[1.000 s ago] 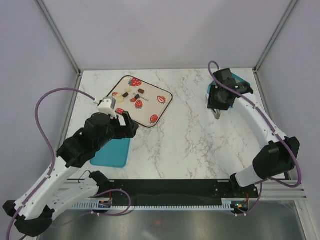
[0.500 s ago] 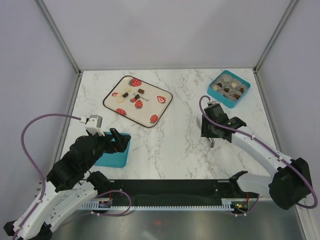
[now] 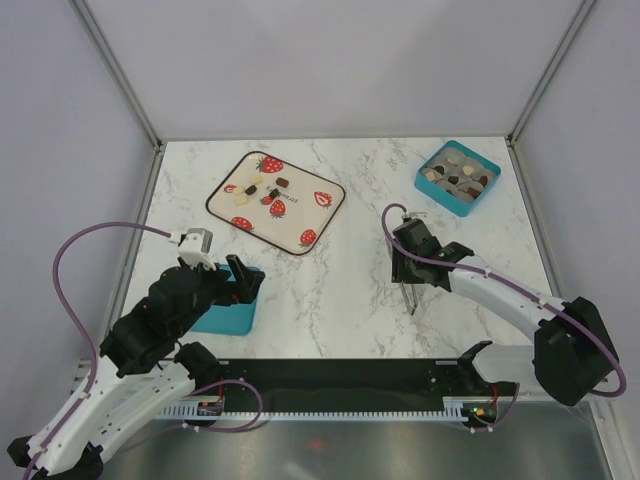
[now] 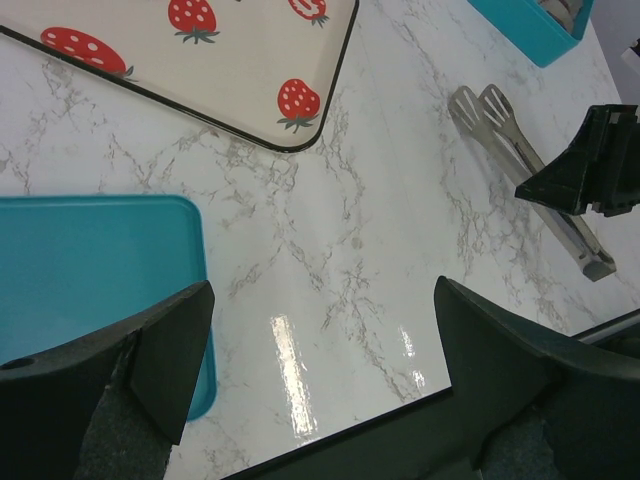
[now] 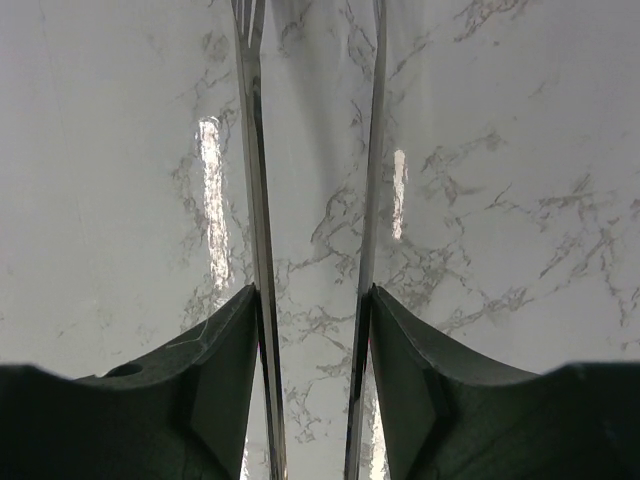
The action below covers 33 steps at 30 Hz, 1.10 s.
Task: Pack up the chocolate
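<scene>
Cream strawberry-print tray's (image 3: 297, 222) tiny lettering (image 3: 287, 199) is illegible; right fingers (image 5: 215, 380) pinch metal tongs (image 5: 255, 200).

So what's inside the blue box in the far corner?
Chocolate pieces, dark, light brown and cream, fill the teal box. Anything beneath them is hidden.

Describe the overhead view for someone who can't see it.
Over the middle of a marble table, the right end effector grips metal tongs; the left end effector hangs open above a teal lid's edge. At the far side sit a strawberry-print tray with chocolates and a teal box holding more.
</scene>
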Available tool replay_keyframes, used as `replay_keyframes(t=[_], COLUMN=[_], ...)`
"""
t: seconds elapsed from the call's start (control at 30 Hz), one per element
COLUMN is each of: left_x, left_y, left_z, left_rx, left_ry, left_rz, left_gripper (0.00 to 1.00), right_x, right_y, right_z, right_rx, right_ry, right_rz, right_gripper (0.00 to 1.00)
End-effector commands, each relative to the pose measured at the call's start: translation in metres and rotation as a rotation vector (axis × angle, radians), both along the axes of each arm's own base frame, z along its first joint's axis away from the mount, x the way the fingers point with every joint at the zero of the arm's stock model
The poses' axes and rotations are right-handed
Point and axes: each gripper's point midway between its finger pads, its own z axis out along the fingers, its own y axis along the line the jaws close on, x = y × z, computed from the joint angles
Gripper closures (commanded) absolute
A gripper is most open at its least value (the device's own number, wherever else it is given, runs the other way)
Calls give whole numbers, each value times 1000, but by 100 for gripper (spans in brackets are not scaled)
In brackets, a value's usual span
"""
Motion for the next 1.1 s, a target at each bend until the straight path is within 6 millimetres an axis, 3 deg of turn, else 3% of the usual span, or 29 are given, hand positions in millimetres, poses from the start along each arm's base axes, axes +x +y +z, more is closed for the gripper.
replay_keyframes(t=[0.0, 0.5, 0.7, 0.73, 0.93, 1.07], left_x=[6, 13, 14, 14, 17, 21], left_y=[0, 0, 0, 0, 20, 30], left_z=[7, -6, -24, -26, -40, -40], left_rx=[-9, -7, -69, -77, -76, -56], left_ry=[-41, 22, 125, 137, 208, 249], left_rz=[14, 69, 163, 175, 355, 459], left_gripper=[1, 2, 1, 1, 1, 2], right_x=[12, 35, 30, 31, 31, 28], right_y=[9, 18, 7, 6, 4, 7], right_z=[-7, -41, -40, -34, 14, 55], right_rx=[17, -34, -86, -81, -64, 1], right_ry=[-40, -25, -17, -30, -71, -131], right_rz=[-9, -10, -15, -18, -22, -10], right_gripper=[46, 38, 25, 18, 2, 2])
